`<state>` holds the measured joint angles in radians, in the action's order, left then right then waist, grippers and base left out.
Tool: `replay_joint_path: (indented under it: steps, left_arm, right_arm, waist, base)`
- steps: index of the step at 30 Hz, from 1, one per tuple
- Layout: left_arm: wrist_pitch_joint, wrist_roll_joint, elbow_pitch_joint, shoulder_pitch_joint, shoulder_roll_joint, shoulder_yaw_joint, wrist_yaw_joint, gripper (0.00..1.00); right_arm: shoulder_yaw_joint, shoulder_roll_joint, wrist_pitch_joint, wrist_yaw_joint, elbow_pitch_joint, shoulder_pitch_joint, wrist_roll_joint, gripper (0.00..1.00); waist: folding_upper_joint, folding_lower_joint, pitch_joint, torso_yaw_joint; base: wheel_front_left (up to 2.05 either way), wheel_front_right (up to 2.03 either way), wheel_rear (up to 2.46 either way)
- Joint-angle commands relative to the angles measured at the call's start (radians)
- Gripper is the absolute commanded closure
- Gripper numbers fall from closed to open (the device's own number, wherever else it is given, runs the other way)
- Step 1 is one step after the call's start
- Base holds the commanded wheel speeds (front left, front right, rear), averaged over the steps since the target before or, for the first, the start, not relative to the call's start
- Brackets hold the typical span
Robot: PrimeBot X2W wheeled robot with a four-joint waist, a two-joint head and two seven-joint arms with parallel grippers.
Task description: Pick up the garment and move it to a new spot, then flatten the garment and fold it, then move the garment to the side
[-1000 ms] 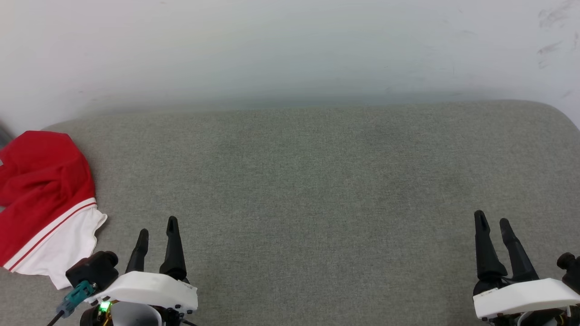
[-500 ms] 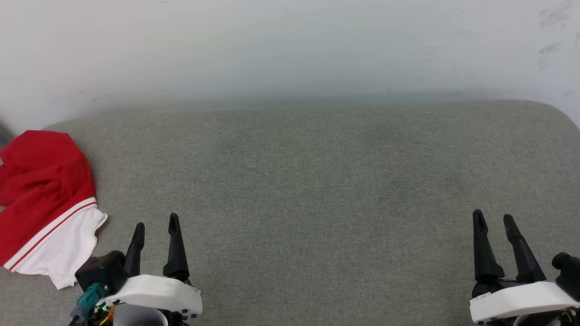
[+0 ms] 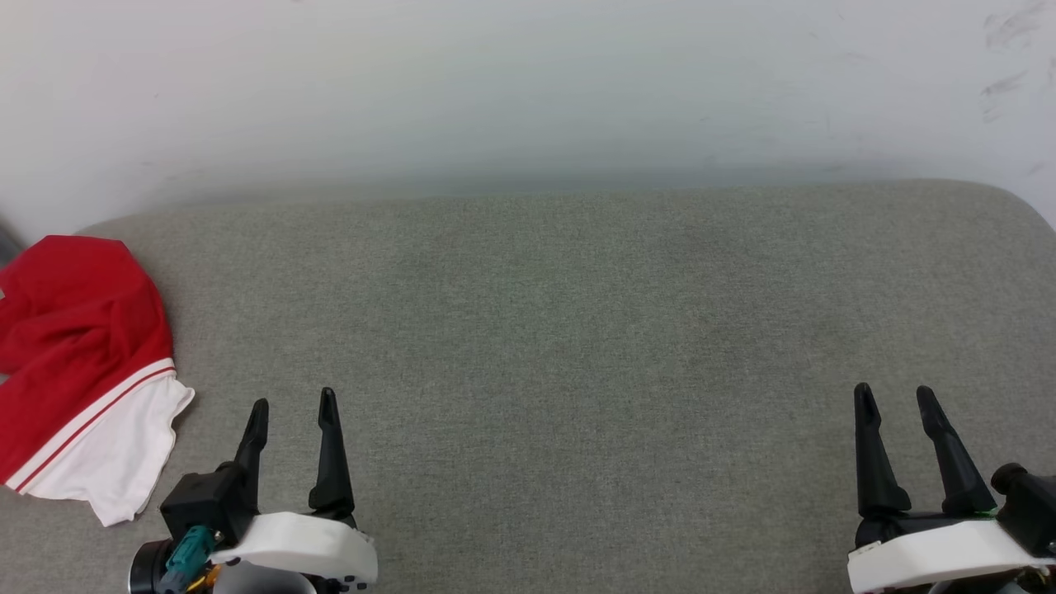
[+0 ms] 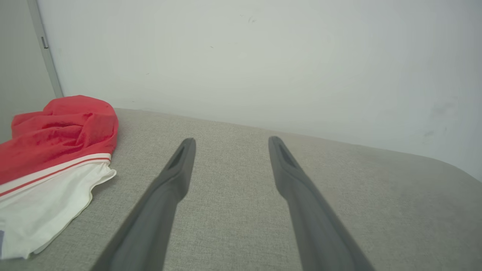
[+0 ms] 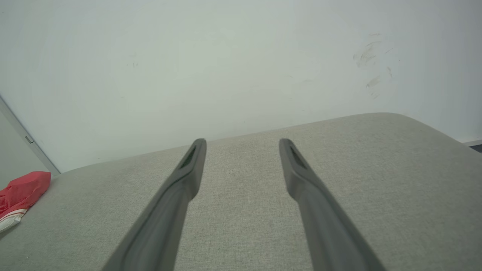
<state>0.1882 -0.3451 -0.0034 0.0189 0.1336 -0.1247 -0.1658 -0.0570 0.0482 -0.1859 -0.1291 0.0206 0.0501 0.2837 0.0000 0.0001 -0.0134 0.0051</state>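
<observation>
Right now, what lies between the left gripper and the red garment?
Nothing: between the left gripper and the garment is a bare stretch of the grey fabric surface. The head view and the left wrist view show this.

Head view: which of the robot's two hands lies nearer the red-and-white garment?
The left hand, at the lower left, close beside the white sleeve of the garment. The right hand stands far off across the grey cushion.

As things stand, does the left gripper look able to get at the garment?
Probably yes: the left gripper is open, the garment lies crumpled just to its left, and only bare grey cushion separates them.
</observation>
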Motion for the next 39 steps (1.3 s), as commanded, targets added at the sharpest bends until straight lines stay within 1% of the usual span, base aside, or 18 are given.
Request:
replay_joint_path:
  steps: [1,11,23,37,39]
  left_arm:
    - [0.009,0.026,-0.007,0.007,0.000,-0.002,0.006,0.00]
    - [0.030,0.110,-0.008,0.024,-0.013,0.013,0.024,0.00]
    - [0.054,0.198,0.010,0.043,-0.037,0.047,0.054,0.00]
    - [0.079,0.295,0.007,0.060,-0.065,0.086,0.088,0.00]
    - [0.079,0.289,0.010,0.060,-0.068,0.094,0.095,0.00]
  right_arm:
    - [0.002,0.003,-0.011,-0.002,-0.013,0.007,-0.023,0.00]
    - [0.006,0.003,-0.032,-0.002,-0.018,0.021,-0.107,0.00]
    - [0.005,0.003,-0.054,-0.002,-0.016,0.040,-0.168,0.00]
    - [-0.004,0.003,-0.081,-0.001,-0.020,0.052,-0.216,0.00]
    - [-0.004,0.003,-0.080,-0.001,-0.016,0.053,-0.203,0.00]
  waist:
    - [0.0000,-0.0001,0.000,0.000]
    - [0.0000,-0.0001,0.000,-0.001]
    - [0.0000,-0.0001,0.004,0.003]
    - [0.0000,-0.0001,0.000,0.003]
    - [0.0000,-0.0001,0.001,0.003]
  base:
    - [0.00,0.00,0.00]
    - [0.00,0.00,0.00]
    - [0.00,0.00,0.00]
    - [0.00,0.00,0.00]
    - [0.00,0.00,0.00]
